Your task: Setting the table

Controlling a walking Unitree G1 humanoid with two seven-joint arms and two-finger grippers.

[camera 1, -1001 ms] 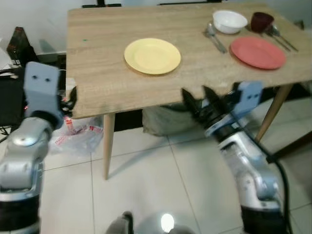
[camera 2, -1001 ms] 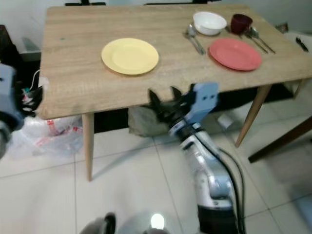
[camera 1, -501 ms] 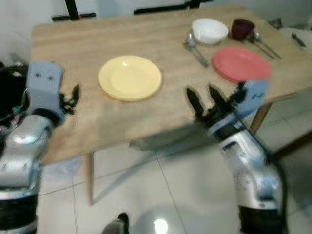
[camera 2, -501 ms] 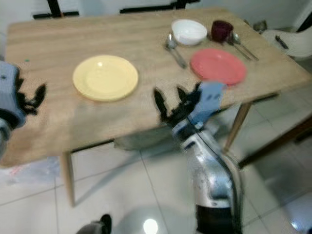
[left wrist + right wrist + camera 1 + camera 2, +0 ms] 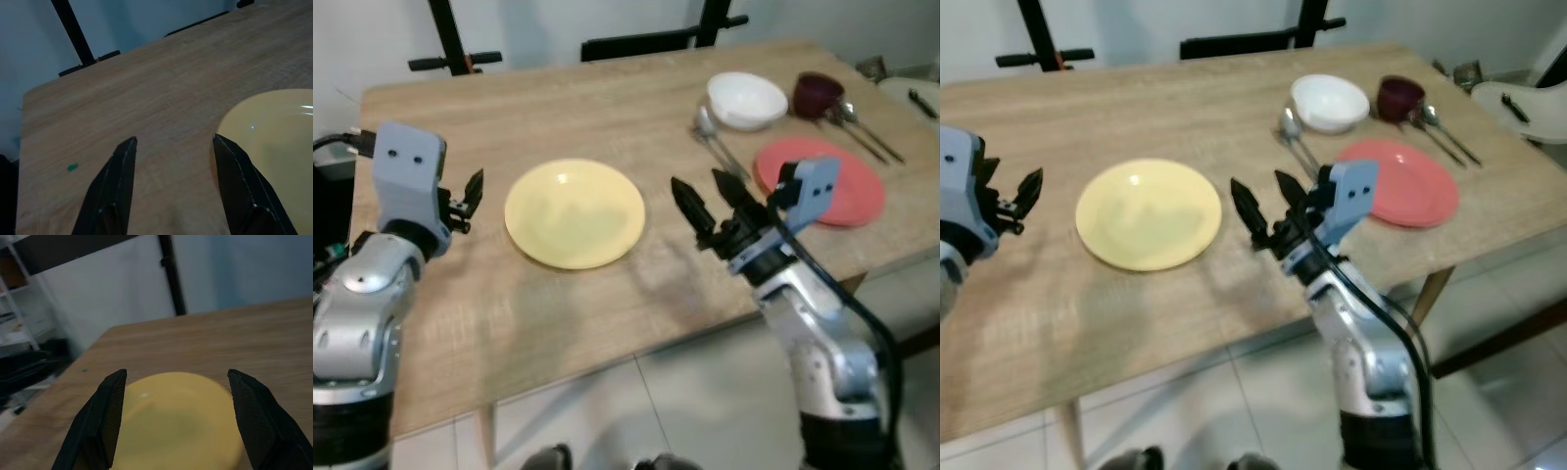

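Approach step, by the look of it: both arms raised over the near part of the table (image 5: 607, 108), nothing gripped yet. Right gripper (image 5: 708, 204) spread wide, empty, just beside the yellow plate (image 5: 575, 211) on its right side, fingers aimed across it. Left gripper (image 5: 470, 194) also parted and empty, near the plate's left rim, close to the table's left edge.

Yellow plate: round, shallow, matte pale yellow with a small glare spot, lying flat near the middle of the near edge, nothing on it. Toward the far right corner, a red plate (image 5: 842, 186), a white bowl (image 5: 746, 100), a dark cup (image 5: 817, 93), and spoons (image 5: 709, 132) beside them, one left of bowl and red plate, others (image 5: 862, 122) right of the cup.

Next move probably calls for lowering one finger under the plate's thin rim; little lip to catch, so a shallow, careful angle is needed, or a slide along the wood.
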